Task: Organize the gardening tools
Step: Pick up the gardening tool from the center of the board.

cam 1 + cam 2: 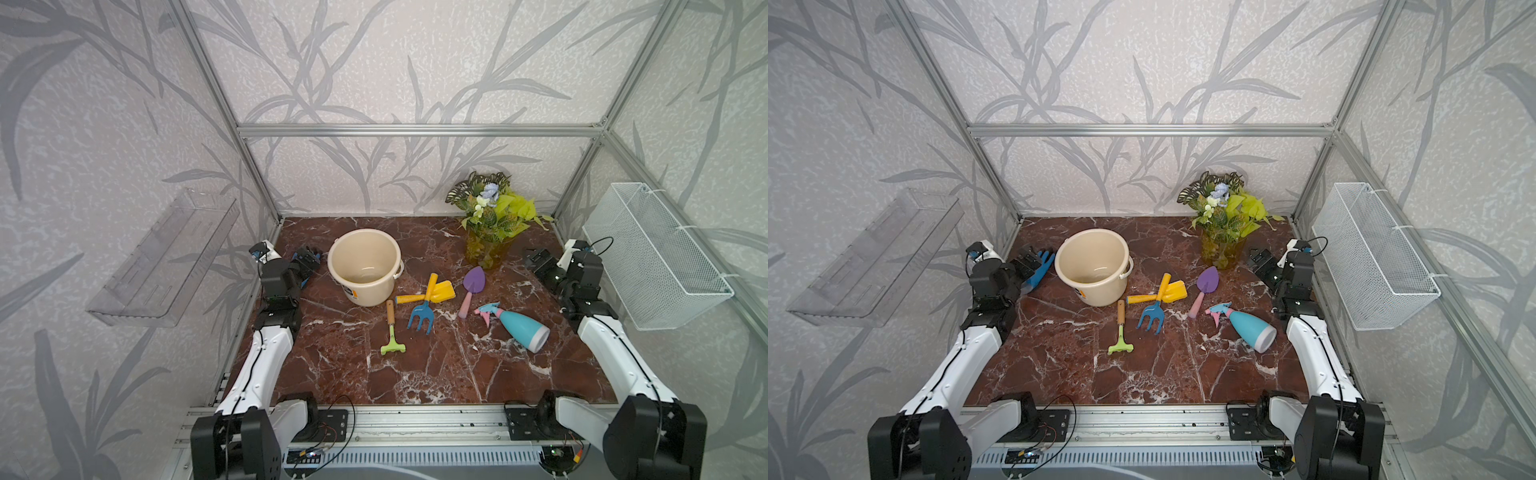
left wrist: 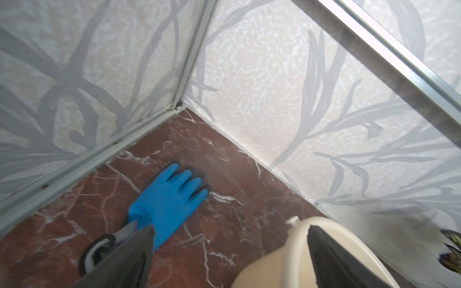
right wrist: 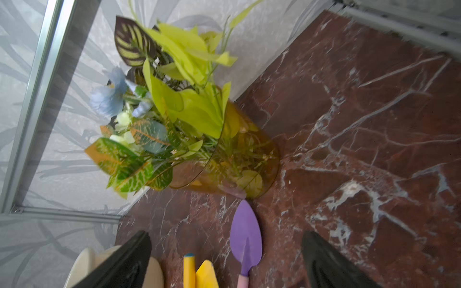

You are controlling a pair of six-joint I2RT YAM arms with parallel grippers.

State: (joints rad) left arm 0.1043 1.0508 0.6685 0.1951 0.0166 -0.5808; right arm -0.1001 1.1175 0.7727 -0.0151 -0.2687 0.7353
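Pincers spread wide, 2 of 2 empty: left pincer (image 2: 230,228) over glove (image 2: 169,199), beside bucket (image 2: 294,249); right pincer (image 3: 225,234) near vase (image 3: 249,154), trowel (image 3: 245,239).

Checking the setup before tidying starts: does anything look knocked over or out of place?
The spray bottle lies on its side rather than upright. The blue fork and yellow scoop lie crossed. A blue glove lies flat beside the bucket.
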